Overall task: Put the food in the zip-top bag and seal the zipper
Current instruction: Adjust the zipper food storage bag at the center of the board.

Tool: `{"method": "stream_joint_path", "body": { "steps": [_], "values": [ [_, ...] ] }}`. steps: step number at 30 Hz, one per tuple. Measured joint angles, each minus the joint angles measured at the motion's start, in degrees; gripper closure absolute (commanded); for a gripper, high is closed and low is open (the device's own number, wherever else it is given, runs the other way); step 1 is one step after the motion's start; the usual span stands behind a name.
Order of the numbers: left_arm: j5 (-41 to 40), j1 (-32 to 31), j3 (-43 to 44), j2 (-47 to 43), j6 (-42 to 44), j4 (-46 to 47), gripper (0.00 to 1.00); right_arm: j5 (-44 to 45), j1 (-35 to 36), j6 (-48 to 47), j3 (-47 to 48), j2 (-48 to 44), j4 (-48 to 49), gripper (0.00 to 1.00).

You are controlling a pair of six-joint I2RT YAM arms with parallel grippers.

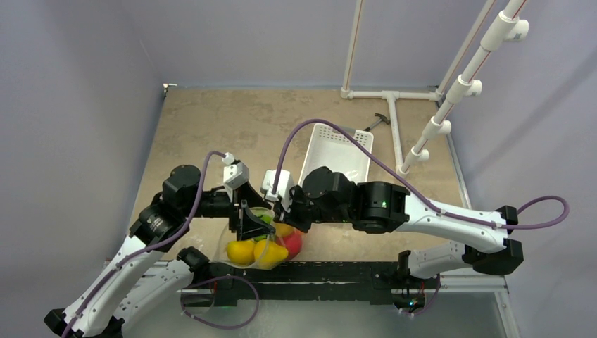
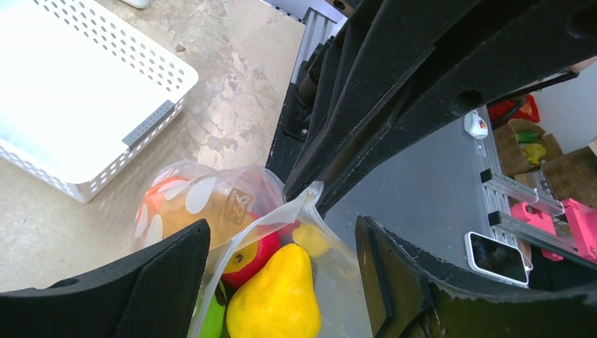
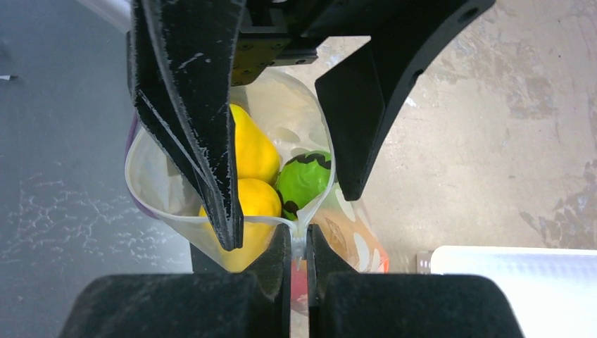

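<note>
The clear zip-top bag (image 1: 259,246) sits at the table's near edge with its mouth open upward. Inside lie the food: a yellow pear (image 2: 271,296), a red apple (image 2: 252,255), a yellow piece (image 3: 255,151) and the dark-striped green one (image 3: 304,179). My right gripper (image 3: 298,236) is shut on one end of the zipper (image 2: 246,231), pinching the pale strip at the mouth's corner. My left gripper (image 2: 281,274) is open, one finger (image 3: 190,105) outside the near lip, the other outside the far lip. In the top view the left gripper (image 1: 248,224) and the right gripper (image 1: 287,211) meet over the bag.
The white slotted basket (image 1: 336,151) stands just behind the bag, to the right; it also shows in the left wrist view (image 2: 84,105). A white pipe frame (image 1: 394,105) stands at the back right. A black rail (image 1: 331,271) runs along the near edge.
</note>
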Motion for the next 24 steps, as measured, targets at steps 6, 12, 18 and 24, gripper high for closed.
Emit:
{"method": "stream_joint_path", "body": {
  "steps": [6, 12, 18, 24],
  "values": [
    [-1.6, 0.0, 2.0, 1.0, 0.6, -2.1, 0.25, 1.9, 0.0, 2.8, 2.5, 1.9, -0.7, 1.0],
    [-4.2, 0.0, 3.8, 3.3, 1.5, -5.0, 0.25, 4.0, 0.0, 6.1, 6.1, 5.8, -1.9, 1.0],
    [-8.1, 0.0, 6.0, 4.0, 3.1, -8.7, 0.3, 6.9, 0.0, 9.4, 8.1, 8.5, -3.3, 1.0],
    [-10.0, 0.0, 6.3, 3.5, 3.6, -10.0, 0.35, 10.1, 0.0, 11.9, 11.3, 8.8, -5.0, 1.0]
  ]
}}
